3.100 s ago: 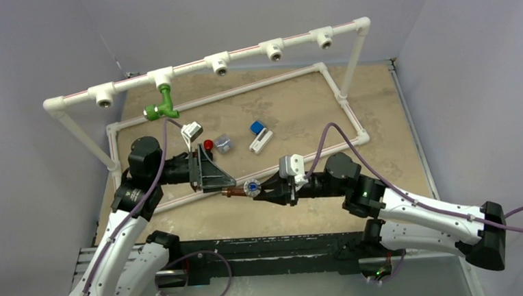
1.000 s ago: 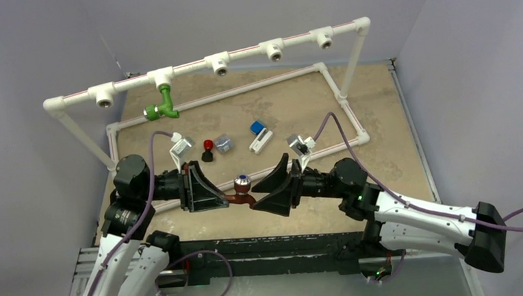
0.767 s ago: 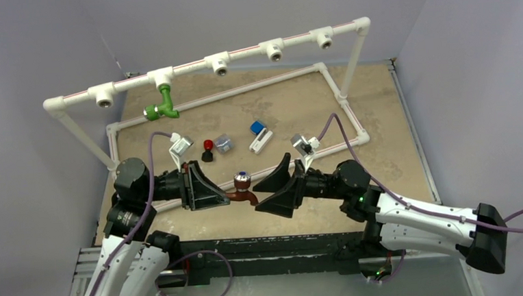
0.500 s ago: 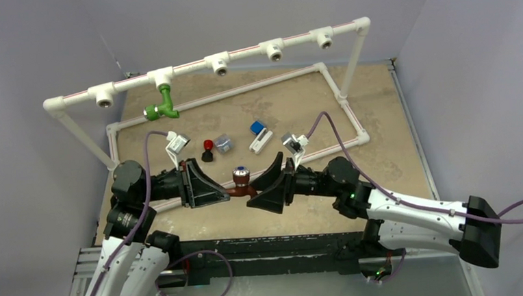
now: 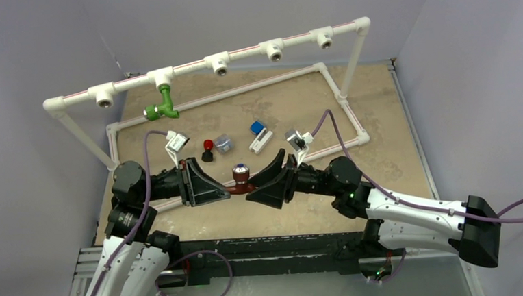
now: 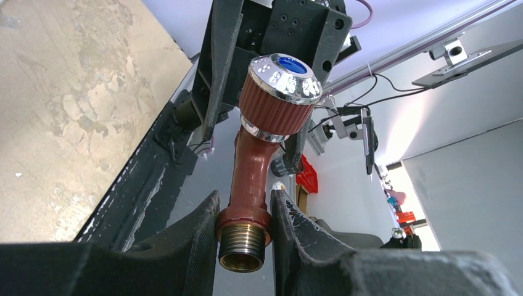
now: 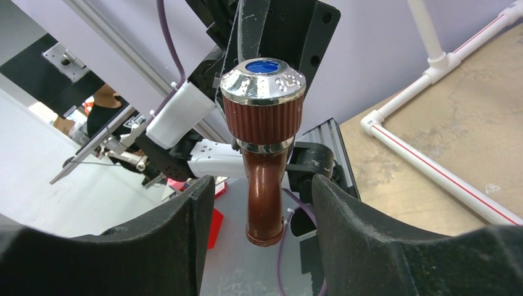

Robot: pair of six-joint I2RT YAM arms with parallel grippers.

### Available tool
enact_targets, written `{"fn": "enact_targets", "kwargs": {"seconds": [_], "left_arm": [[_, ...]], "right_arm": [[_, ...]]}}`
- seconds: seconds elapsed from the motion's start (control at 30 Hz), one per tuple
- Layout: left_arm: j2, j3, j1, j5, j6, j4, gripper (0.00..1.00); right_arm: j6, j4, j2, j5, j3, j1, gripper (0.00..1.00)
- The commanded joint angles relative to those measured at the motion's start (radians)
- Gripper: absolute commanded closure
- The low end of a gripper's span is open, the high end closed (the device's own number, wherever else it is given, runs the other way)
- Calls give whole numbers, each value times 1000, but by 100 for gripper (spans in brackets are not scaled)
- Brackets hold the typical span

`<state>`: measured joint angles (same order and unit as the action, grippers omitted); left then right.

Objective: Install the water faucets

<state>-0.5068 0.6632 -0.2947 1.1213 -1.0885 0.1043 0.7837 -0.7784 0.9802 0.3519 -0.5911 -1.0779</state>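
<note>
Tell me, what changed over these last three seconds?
The reddish-brown plastic faucet passed from the right hand to the left hand, which now clamps its brass threaded end, and swung knob-up. The right hand opened, flanking the spout without touching. The bright green faucet on the white pipe frame stayed put.

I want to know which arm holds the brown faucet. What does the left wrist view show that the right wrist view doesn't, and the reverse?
Only the left wrist view: the left jaws shut on the faucet just above its brass thread.
Only the right wrist view: the right jaws open, with a gap on each side of the faucet's plain end, and the white pipe frame on the table.
Both: the faucet's chrome, blue-centred knob, and the other arm behind it.
</note>
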Motion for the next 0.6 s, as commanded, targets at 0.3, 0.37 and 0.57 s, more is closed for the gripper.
{"fn": "enact_targets", "kwargs": {"seconds": [0.3, 0.37, 0.57], "left_arm": [[-10, -15, -1, -12, -36, -82, 100], [-11, -16, -1, -13, -37, -83, 100], [-8, -22, -1, -25, -42, -79, 100]], "right_arm": [[-17, -66, 14, -7, -57, 1, 51], [-19, -66, 14, -6, -58, 2, 55], [-24, -55, 14, -2, -55, 2, 60]]}}
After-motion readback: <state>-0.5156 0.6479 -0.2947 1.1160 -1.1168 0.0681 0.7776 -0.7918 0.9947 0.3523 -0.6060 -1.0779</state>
